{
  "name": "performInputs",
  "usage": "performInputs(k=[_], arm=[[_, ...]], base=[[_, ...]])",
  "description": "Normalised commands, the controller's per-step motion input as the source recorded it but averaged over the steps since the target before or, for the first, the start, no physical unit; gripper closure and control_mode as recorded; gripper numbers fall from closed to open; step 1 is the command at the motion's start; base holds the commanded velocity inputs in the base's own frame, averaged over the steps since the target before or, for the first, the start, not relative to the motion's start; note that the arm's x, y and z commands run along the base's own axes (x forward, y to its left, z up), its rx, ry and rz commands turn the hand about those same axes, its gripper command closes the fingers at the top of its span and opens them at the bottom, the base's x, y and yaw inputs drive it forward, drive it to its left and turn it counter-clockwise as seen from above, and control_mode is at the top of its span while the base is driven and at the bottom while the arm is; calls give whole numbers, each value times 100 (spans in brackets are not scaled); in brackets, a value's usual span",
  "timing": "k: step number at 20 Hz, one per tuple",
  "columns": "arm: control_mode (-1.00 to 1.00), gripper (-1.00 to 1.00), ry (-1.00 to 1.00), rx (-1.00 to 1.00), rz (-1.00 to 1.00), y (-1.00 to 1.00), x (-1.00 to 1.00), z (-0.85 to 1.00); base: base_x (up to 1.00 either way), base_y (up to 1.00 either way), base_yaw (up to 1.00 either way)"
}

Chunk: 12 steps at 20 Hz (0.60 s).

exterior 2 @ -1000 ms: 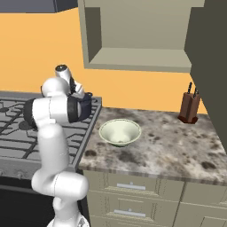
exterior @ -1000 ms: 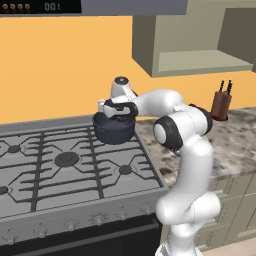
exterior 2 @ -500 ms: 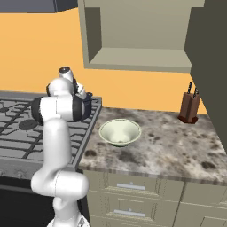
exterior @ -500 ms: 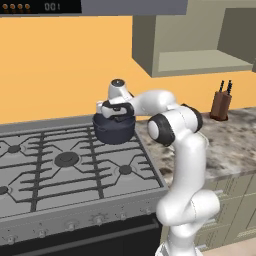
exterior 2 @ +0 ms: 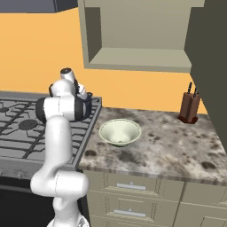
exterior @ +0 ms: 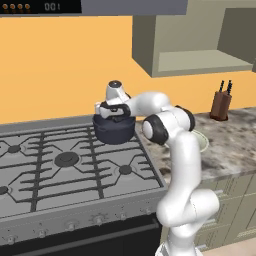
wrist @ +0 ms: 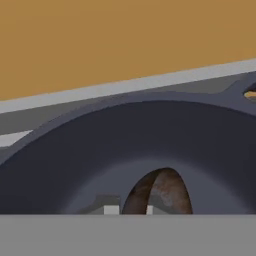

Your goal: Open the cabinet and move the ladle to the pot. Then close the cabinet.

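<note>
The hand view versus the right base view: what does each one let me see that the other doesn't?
The hand view looks across the pot from close up: its dark curved rim, with a rounded brownish shape at the bottom edge that I can't identify. The right base view gives the wider kitchen: the open cabinet, a pale bowl on the stone counter, a knife block, and the arm reaching over the stove. Both share the orange wall behind.

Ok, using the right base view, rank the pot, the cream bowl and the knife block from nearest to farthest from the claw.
1. The pot: on the stove, directly under the claw.
2. The cream bowl: on the counter beside the stove.
3. The knife block: far along the counter, by the wall.
</note>
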Motion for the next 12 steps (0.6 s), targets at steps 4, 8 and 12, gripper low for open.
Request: performInputs(k=[4, 8, 12], arm=[[-100, 100, 0, -1, 3, 6, 13, -17], [-100, 100, 0, -1, 4, 7, 13, -16], [-100, -100, 0, 0, 3, 5, 2, -2]], base=[[0, 0, 0], [0, 0, 0], [0, 0, 0]])
